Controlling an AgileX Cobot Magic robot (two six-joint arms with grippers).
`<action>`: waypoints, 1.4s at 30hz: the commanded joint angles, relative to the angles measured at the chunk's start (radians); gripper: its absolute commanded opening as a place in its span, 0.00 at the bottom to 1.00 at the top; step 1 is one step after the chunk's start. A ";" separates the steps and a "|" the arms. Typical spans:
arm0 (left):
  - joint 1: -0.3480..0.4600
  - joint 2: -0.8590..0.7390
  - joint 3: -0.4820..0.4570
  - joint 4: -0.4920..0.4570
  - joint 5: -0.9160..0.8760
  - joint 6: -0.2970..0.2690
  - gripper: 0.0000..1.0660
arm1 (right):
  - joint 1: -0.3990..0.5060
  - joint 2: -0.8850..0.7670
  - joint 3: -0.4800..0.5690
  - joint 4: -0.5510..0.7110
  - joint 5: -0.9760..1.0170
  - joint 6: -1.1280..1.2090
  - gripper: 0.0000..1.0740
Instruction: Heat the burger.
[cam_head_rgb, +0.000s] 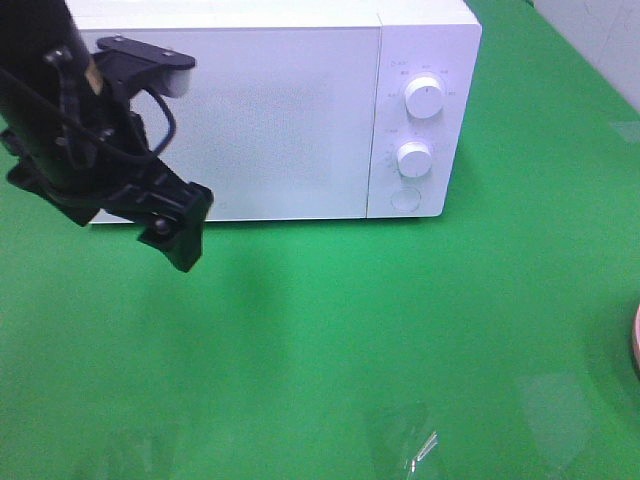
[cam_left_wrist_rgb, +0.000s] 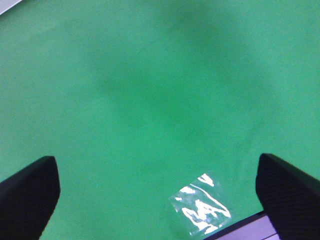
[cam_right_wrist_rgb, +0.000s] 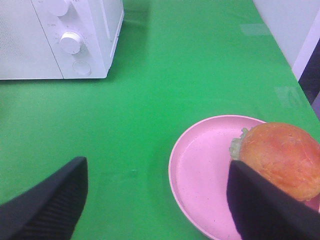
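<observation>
The burger (cam_right_wrist_rgb: 282, 157), with a shiny orange-brown bun and a bit of green lettuce, sits on the far side of a round pink plate (cam_right_wrist_rgb: 207, 170). My right gripper (cam_right_wrist_rgb: 155, 210) hovers open above the green table just short of the plate. One of its fingers (cam_right_wrist_rgb: 265, 210) overlaps the plate's near side, and the burger lies outside the jaws. My left gripper (cam_head_rgb: 180, 240) hangs in front of the white microwave's (cam_head_rgb: 290, 110) left end. In the left wrist view this gripper (cam_left_wrist_rgb: 160, 200) is wide open over bare green cloth.
The microwave door (cam_head_rgb: 270, 120) is closed, with two knobs (cam_head_rgb: 424, 97) and a button on its right panel. A scrap of clear plastic (cam_head_rgb: 415, 447) lies near the table's front edge. The plate's rim (cam_head_rgb: 636, 345) peeks in at the right border.
</observation>
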 joint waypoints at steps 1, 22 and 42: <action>0.124 -0.055 -0.007 -0.071 0.056 0.069 0.94 | -0.003 -0.024 0.001 0.003 -0.011 -0.010 0.70; 0.705 -0.392 0.145 -0.180 0.141 0.254 0.94 | -0.003 -0.024 0.001 0.003 -0.011 -0.010 0.70; 0.709 -1.019 0.679 -0.109 0.031 0.272 0.94 | -0.003 -0.024 0.001 0.003 -0.011 -0.010 0.70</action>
